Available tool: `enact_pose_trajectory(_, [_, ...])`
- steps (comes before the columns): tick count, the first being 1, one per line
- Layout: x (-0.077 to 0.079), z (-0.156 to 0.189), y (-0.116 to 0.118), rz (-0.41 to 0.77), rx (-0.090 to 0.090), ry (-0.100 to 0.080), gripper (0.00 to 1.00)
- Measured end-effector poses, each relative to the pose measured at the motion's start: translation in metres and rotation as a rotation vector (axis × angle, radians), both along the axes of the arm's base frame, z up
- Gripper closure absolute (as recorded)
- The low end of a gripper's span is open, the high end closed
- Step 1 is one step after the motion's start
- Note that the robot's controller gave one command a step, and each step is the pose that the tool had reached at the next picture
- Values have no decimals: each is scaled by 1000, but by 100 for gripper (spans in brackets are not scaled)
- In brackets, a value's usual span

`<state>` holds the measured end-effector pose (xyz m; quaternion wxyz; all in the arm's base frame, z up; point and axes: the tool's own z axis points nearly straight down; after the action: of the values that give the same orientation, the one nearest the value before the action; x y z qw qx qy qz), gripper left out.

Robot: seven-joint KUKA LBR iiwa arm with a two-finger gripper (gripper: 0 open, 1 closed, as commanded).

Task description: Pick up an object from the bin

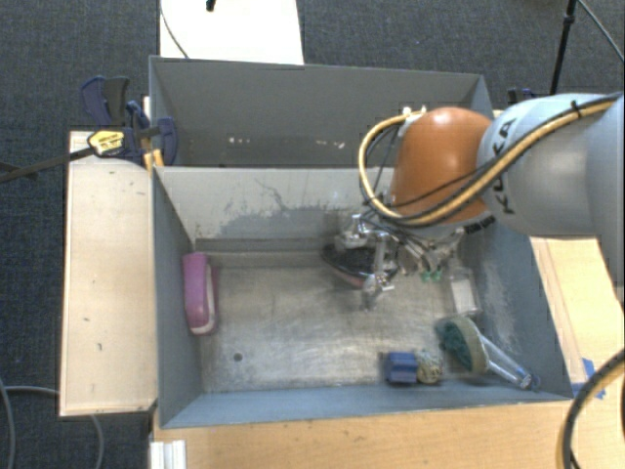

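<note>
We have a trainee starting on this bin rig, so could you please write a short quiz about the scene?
1. True or false: the pink oblong thing lies beside the wall of the bin at the view's left.
2. Fill in: the dark thing by the hand lies near the bin's ____ wall.
3. Which lies nearest the front wall: A pink oblong thing, B blue block, C dark thing?
Key: 1 true; 2 back; 3 B.

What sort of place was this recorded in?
Probably a robotics lab bin-picking station: grey metal bin, the arm's hand down inside it, a pink block lying loose, carpet floor.
</note>
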<state>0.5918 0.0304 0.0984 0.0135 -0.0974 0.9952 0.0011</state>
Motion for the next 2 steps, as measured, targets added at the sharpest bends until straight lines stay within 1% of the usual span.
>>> enact_pose_trajectory(1, [-11, -12, -45, -50, -5, 17, 0])
enact_pose_trajectory(2, [-13, -13, -41, -51, -1, 21, 100])
